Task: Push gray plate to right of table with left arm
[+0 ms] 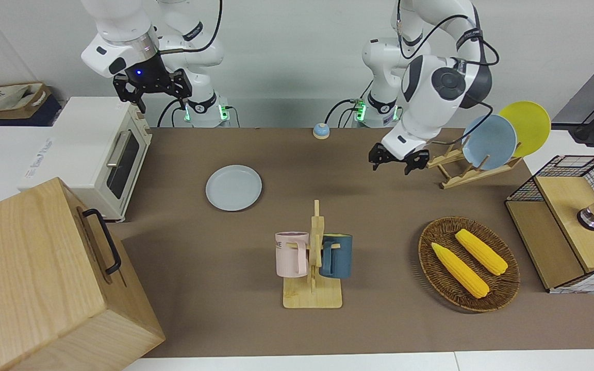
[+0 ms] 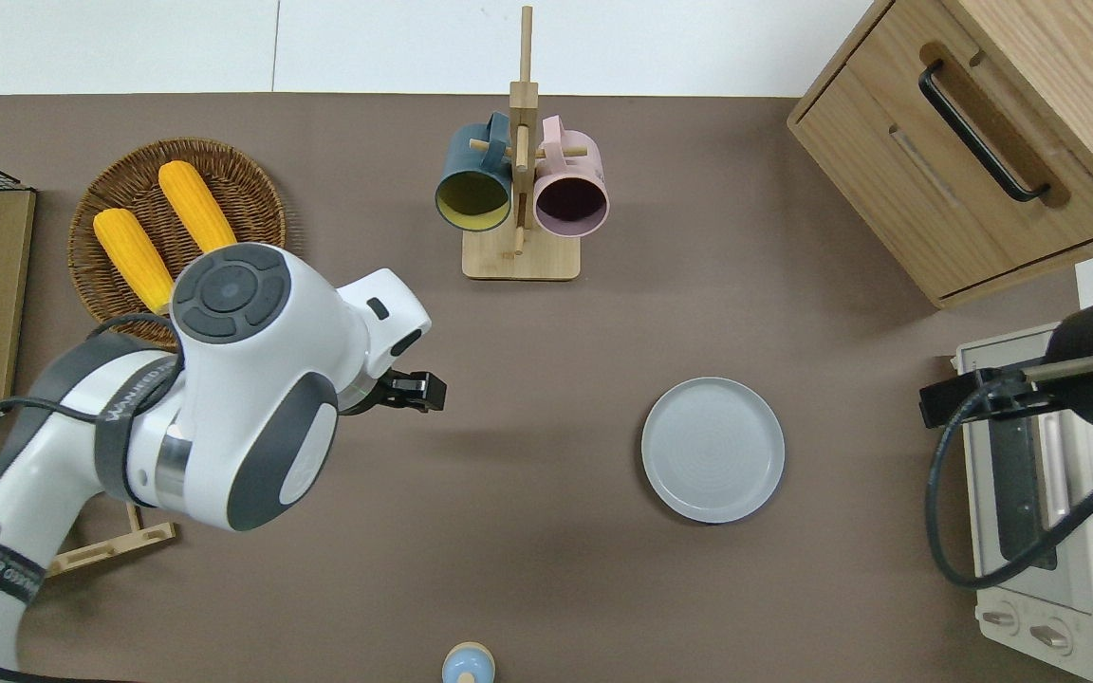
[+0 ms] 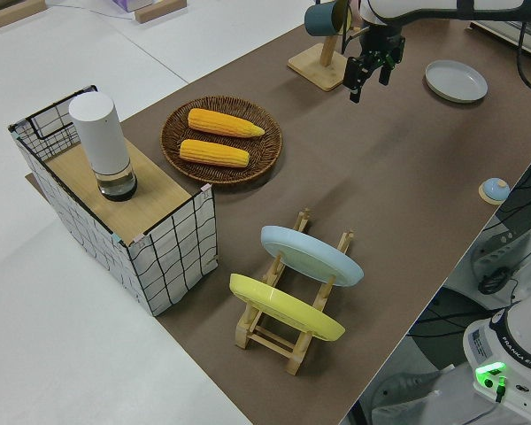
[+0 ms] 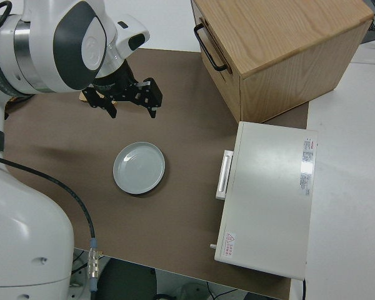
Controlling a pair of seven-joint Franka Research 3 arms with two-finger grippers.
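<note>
Gray and round, the gray plate (image 2: 713,450) lies flat on the brown table (image 2: 527,569), toward the right arm's end. It sits by itself with bare mat all around it. A white toaster oven (image 1: 96,154) stands at that same end of the table, and a big wooden box (image 1: 44,278) with a black handle stands farther from the robots than the oven.

The left gripper (image 2: 418,391) hangs in the air over bare mat, well apart from the plate and not touching it. Its two black fingers are spread open with nothing between them. A wooden mug stand (image 2: 520,190) with a pink mug (image 2: 570,199) and a dark blue mug (image 2: 473,194) stands farther from the robots than the plate. The right arm is parked.
</note>
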